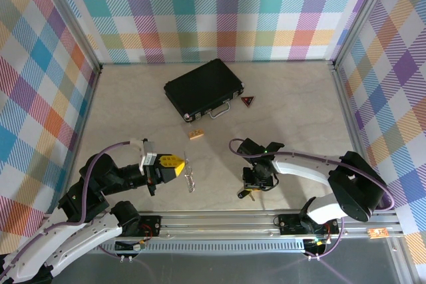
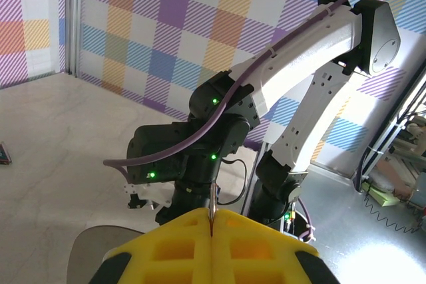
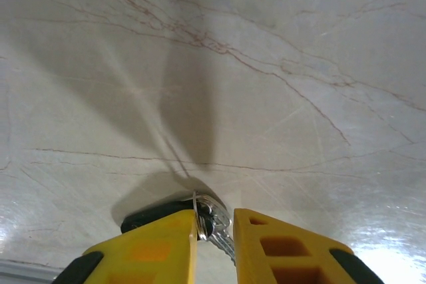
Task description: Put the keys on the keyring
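Note:
My left gripper point(image 1: 181, 167) is shut on the keyring point(image 1: 190, 176), a thin silvery loop sticking out past its yellow fingers above the table. In the left wrist view the keyring point(image 2: 213, 203) shows edge-on as a thin metal strip pinched between the fingers point(image 2: 180, 244). My right gripper point(image 1: 251, 188) points down at the table near the front edge. The keys point(image 3: 221, 223) lie on the table between its yellow fingers point(image 3: 160, 241), which stand a little apart. The silver blades point toward the right finger, and the dark black head point(image 3: 150, 215) pokes out to the left.
A black case point(image 1: 203, 88) with a silver handle lies at the back centre. A red-and-black triangle point(image 1: 248, 102) sits to its right, and a small tan wooden block point(image 1: 195, 136) in front of it. The right arm point(image 2: 279, 91) looms large in the left wrist view.

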Robot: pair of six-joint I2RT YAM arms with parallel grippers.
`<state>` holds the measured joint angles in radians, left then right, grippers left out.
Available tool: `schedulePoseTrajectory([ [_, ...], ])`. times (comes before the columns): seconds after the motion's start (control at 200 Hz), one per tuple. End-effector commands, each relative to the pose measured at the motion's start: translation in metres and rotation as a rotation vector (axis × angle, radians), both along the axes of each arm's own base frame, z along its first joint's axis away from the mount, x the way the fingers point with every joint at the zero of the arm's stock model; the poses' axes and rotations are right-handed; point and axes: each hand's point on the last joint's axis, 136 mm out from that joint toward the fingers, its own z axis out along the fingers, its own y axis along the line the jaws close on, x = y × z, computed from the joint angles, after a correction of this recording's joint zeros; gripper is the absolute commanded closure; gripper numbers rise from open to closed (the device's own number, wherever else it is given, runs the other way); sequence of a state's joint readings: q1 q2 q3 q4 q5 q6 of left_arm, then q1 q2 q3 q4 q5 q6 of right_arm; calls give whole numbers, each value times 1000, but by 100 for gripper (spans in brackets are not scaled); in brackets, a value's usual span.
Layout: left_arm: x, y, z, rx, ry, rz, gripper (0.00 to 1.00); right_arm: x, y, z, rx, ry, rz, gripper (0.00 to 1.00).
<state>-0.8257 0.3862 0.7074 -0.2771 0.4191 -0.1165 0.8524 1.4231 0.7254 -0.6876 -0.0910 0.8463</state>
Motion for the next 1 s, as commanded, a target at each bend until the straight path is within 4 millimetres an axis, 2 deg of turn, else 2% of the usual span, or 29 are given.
schedulePoseTrajectory([
  [0.0,-2,0,14,-51,-30,-15,100,-2,5,-2,22,11,2,80],
  [0.62,-2,-1,13,-50,-29,-15,100,1,4,-4,-11,6,40,93],
  [0.85,-3,1,14,-51,-32,-16,100,0,1,5,-65,16,115,100],
  [0.995,-5,2,16,-55,-39,-19,100,-8,-3,15,-100,71,192,100],
])
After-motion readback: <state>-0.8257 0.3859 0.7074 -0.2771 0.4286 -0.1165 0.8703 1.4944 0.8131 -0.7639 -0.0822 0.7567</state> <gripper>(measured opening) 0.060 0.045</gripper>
